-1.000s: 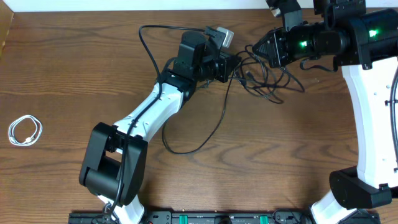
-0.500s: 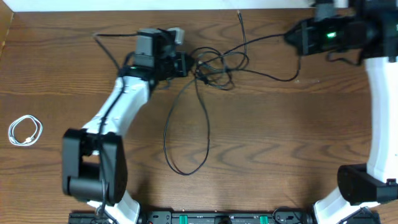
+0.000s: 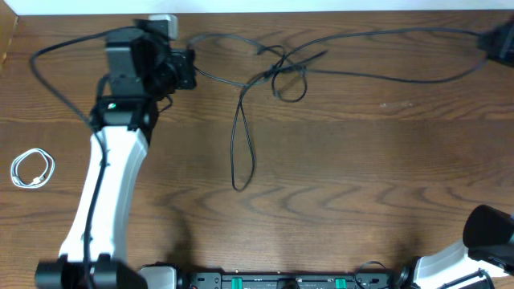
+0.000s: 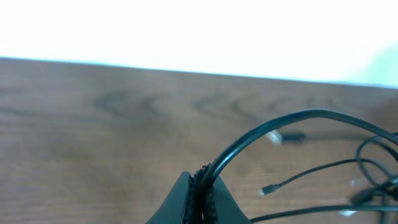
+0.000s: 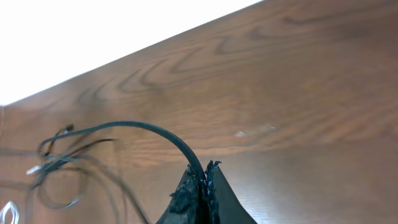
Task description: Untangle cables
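Two black cables (image 3: 377,74) stretch across the far side of the table and cross in a loose knot (image 3: 281,71). One long loop (image 3: 241,152) hangs toward the table's middle. My left gripper (image 3: 190,71) at the far left is shut on one black cable (image 4: 292,119). A small plug end (image 4: 266,190) lies loose beside it. At the far right edge my right gripper (image 3: 487,42) is shut on the other black cable (image 5: 149,127), with the knot (image 5: 59,168) blurred at left. A white cable (image 3: 32,169) lies coiled at the left edge.
A thicker black arm cord (image 3: 56,80) arcs left of the left arm (image 3: 112,168). The right arm's base (image 3: 486,229) shows at the lower right corner. A pale wall borders the table's far edge (image 3: 321,6).
The two grippers have pulled far apart, left going left and right going right. The bunched tangle has stretched into long lines with a small knot, and the hanging loop has narrowed.
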{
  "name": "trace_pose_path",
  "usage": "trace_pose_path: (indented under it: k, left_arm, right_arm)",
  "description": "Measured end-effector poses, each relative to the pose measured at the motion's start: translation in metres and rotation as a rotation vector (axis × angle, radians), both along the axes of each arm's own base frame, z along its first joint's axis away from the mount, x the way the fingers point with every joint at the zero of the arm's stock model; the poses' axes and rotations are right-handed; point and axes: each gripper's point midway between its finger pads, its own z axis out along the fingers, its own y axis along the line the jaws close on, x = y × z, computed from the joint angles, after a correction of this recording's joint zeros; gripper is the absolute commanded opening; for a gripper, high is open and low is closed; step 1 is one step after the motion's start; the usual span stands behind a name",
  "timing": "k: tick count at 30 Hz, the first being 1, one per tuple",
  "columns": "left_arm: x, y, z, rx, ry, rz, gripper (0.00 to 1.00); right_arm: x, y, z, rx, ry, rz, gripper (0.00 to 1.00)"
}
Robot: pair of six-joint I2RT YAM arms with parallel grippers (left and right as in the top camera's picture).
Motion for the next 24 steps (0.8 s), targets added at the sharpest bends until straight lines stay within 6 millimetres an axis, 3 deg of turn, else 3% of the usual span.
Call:
trace_pose_path:
  k: [3,8,11,16,22,24]
  left_arm:
    - [-0.01,0.0,0.04,0.0,-0.115,0.0,0.07]
    - [-0.041,-0.007,0.137,-0.037,-0.412,-0.026,0.08]
    - [-0.071,-0.008,0.2,-0.071,-0.611,-0.029,0.07]
    - [-0.116,-0.009,0.279,-0.116,-0.842,-0.043,0.07]
    - [-0.14,-0.004,0.337,-0.138,-0.97,-0.016,0.08]
    - [-0.142,-0.003,0.351,-0.145,-0.995,-0.014,0.08]
  right_arm:
    - [-0.006,-0.007,-0.003,0.014,0.025,-0.03,0.01]
    - [-0.011,-0.009,-0.02,0.021,0.107,-0.05,0.01]
    - [-0.013,-0.015,-0.047,0.029,0.218,-0.072,0.01]
    - [-0.012,-0.033,-0.104,0.028,0.433,-0.117,0.01]
    - [-0.007,-0.057,-0.171,-0.003,0.642,-0.166,0.01]
    - [-0.006,-0.059,-0.183,0.0,0.676,-0.168,0.01]
